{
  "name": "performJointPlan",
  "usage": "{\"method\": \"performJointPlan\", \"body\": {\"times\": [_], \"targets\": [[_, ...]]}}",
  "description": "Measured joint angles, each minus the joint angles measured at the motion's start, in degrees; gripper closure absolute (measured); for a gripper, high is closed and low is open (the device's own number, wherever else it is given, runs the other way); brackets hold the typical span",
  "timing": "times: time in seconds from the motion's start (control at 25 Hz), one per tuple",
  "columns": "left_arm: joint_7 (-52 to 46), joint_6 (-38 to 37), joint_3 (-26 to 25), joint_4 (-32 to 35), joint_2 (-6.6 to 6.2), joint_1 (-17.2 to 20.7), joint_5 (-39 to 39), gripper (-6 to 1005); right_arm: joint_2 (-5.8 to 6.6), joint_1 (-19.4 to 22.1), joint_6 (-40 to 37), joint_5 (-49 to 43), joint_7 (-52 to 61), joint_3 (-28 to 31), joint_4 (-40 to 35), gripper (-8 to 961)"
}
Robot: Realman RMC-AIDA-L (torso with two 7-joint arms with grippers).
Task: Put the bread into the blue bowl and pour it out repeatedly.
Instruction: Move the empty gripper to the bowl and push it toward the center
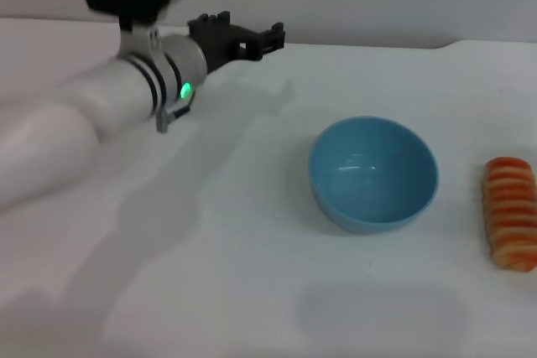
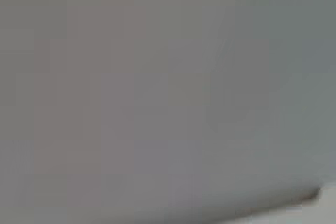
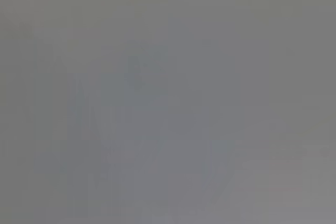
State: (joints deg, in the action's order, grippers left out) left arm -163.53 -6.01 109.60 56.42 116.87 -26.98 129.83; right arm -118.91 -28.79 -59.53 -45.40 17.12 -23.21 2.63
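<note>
A: Status?
B: Blue bowl (image 1: 374,172) upright and empty, mid counter (image 1: 210,274). Bread (image 1: 511,212) flat on the counter at the right edge of the head view, stripes up, near the bowl but not touching.
A: Hands?
B: Left hand (image 1: 252,39) raised over the back of the counter, left of the bowl, well apart from both things, holding nothing. Fingers apart or together: cannot tell. Right hand not in view. Both wrist views blank grey, no help.
A: Step?
B: Judged as pick-up of the bread, not yet begun.
A: How to do it well?
B: Probably a job for the right arm, bread being on that side. Come down from above, pinch across the narrow width near the middle so neither end sags. Lift clear of the rim, release low over the bowl centre. Loaf roughly bowl-width long, so likely to lodge across the rim if dropped off-centre.
</note>
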Motion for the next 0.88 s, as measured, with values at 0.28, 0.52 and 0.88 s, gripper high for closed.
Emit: {"method": "performJointPlan", "body": {"times": [0.28, 0.52, 0.88], "targets": [[8.81, -31.36, -16.52, 8.60, 0.71, -1.37, 0.93, 136, 0.00, 0.82, 0.60, -1.40, 0.02, 0.39, -0.14, 243], [9.31, -47.55, -20.55, 10.63, 0.95, -4.29, 0.91, 136, -0.01, 1.36, 0.60, -1.08, 0.03, 0.59, -0.26, 243], [7.41, -45.84, -13.16, 5.99, 1.52, -6.15, -0.56, 137, -0.16, 1.71, 0.15, -1.04, 0.07, 0.63, 0.04, 243]]}}
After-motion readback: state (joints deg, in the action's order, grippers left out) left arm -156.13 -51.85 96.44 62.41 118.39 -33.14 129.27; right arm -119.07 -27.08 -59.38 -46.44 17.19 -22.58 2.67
